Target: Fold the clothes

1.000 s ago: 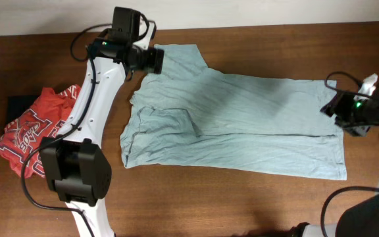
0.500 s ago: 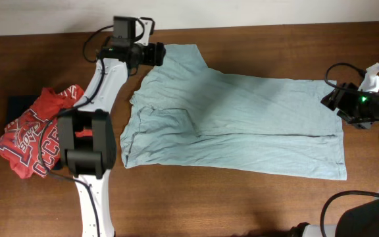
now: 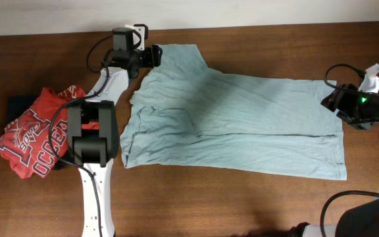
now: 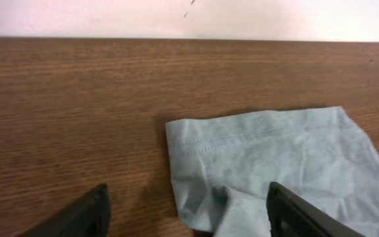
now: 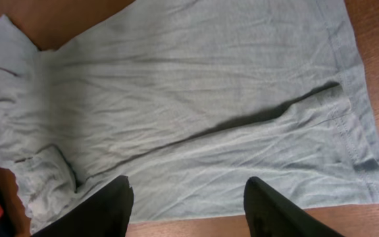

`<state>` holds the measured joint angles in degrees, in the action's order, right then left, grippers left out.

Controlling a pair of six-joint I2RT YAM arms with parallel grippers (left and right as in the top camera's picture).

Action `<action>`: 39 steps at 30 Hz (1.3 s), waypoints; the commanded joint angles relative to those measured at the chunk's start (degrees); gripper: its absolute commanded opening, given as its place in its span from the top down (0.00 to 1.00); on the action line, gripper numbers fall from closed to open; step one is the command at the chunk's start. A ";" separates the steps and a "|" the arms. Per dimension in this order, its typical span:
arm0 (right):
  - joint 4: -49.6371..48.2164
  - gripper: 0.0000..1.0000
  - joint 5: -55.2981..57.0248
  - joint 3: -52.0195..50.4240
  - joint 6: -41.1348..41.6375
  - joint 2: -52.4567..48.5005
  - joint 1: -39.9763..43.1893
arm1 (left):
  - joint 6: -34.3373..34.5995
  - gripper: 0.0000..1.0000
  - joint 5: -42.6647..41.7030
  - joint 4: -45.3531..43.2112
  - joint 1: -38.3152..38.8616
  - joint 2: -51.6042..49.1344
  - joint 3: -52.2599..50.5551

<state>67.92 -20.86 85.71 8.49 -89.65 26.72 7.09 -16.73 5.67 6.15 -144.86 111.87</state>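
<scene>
Diffuse overhead light was even; a broad soft shadow crossed the T-shirt [image 3: 232,92], and the table [image 3: 242,197] looked matte. The left gripper's fingers [image 4: 77,217] and right gripper's fingers [image 5: 101,210] were dark, blurred shapes at the lower edges. Fabric creases were sharp in the right wrist view; the pale wall [image 4: 110,16] was washed out.

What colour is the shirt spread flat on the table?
The shirt is plain pale grey-teal, clearest in the right wrist view.
</scene>
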 commanded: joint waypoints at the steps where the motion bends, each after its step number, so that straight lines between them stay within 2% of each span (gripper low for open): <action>1: 0.46 0.45 0.55 0.72 -0.81 0.42 0.24 | 1.25 0.28 -1.31 -1.51 0.33 -1.88 0.48; 7: 1.36 0.48 0.57 0.72 -0.81 0.42 0.24 | 1.22 0.32 -0.85 -2.56 1.68 -3.80 0.48; 16: 3.48 0.53 3.02 0.72 -0.79 0.42 0.24 | 1.22 0.51 1.05 -3.56 2.82 -4.72 0.48; 20: 4.28 0.57 3.58 0.72 -0.81 0.42 0.24 | 1.22 0.67 1.07 -3.19 2.89 -5.09 0.48; 21: 4.37 0.57 3.56 0.72 -0.81 0.42 0.24 | 1.22 0.73 1.07 -2.99 2.91 -5.16 0.48; 23: 4.76 0.58 3.56 0.72 -0.81 0.42 0.26 | 1.20 0.90 1.05 -2.95 2.97 -5.14 0.59; 24: 4.83 0.59 3.56 0.72 -0.81 0.42 0.24 | 1.18 0.93 1.07 -2.69 2.95 -5.14 1.03; 28: 5.01 0.60 3.56 0.72 -0.81 0.42 0.26 | 0.85 0.96 1.05 1.03 2.95 -5.14 5.38; 34: 4.66 0.61 3.56 0.72 -0.81 0.42 0.24 | -6.34 0.98 1.11 16.33 3.23 -5.14 19.34; 39: 4.07 0.61 3.56 0.72 -0.79 0.42 0.24 | -6.95 0.99 1.38 27.26 3.23 -5.14 26.99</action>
<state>72.34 -17.85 85.71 8.29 -89.65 26.72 2.70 -16.01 29.43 9.21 -149.80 134.74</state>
